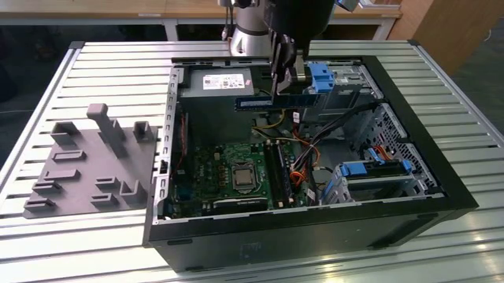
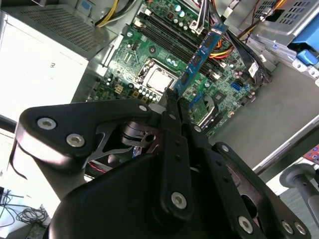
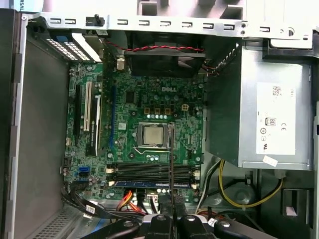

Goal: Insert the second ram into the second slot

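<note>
**1. Gripper state.** The gripper [image 1: 284, 91] is closed on the second ram [image 1: 256, 102], clamping it from above near the middle of its length. In the second wrist view the gripper [image 2: 172, 95] has both fingers closed on the stick.

**2. Location.** In the exterior view the stick hangs at the upper centre of the frame. It is above the open computer case [image 1: 275, 239], in front of the power supply [image 1: 212, 88]. It is well apart from the motherboard [image 1: 212, 171] below and is not seated in any slot.

**3. Orientation.**
- The long axis is level and runs left to right across the exterior frame, with the chip face toward the camera.
- One end points to the exterior view's left. The other ends just beside a light-blue drive-bay bracket [image 1: 321, 76].
- The axis lies crosswise to the memory slots [image 1: 275, 168].
- In the first wrist view the second ram [image 3: 171, 149] appears edge-on. It shows as a thin line crossing the memory slots [image 3: 149, 172] beside the processor [image 3: 152, 134].

**4. Limits of view.**
- The top edge of the exterior frame cuts off the arm.
- In the second wrist view the second ram [image 2: 202, 56] is visible beyond the fingertips. The rest lies behind the gripper body.
- One memory slot already holds a module.
</note>
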`<state>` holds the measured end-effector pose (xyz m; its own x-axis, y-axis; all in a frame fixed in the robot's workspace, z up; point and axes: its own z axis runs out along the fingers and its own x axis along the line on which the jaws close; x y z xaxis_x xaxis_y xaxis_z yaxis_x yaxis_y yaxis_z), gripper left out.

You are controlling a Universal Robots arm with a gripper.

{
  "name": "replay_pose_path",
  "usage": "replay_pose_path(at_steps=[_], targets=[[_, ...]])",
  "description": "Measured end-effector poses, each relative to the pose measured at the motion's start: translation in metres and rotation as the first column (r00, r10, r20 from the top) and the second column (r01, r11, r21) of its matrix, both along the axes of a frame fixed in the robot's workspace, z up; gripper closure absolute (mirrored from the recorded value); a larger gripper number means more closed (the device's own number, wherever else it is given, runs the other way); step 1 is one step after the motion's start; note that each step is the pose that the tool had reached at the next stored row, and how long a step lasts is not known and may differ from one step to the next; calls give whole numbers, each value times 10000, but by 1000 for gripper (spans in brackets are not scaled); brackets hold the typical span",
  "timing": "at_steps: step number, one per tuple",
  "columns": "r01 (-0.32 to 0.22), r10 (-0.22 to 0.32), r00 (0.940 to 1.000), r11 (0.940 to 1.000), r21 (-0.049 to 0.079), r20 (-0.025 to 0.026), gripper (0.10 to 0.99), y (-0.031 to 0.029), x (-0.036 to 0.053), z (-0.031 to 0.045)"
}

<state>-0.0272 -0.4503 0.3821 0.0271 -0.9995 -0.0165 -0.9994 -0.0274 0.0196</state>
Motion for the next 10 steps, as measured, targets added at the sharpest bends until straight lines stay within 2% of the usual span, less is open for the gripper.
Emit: replay_pose_path(at_steps=[4,10], targets=[[0,0,10000,10000,0,0,953,-30,-1,-2],[137,-137,9999,9999,-12,0,953,-33,0,-3]])
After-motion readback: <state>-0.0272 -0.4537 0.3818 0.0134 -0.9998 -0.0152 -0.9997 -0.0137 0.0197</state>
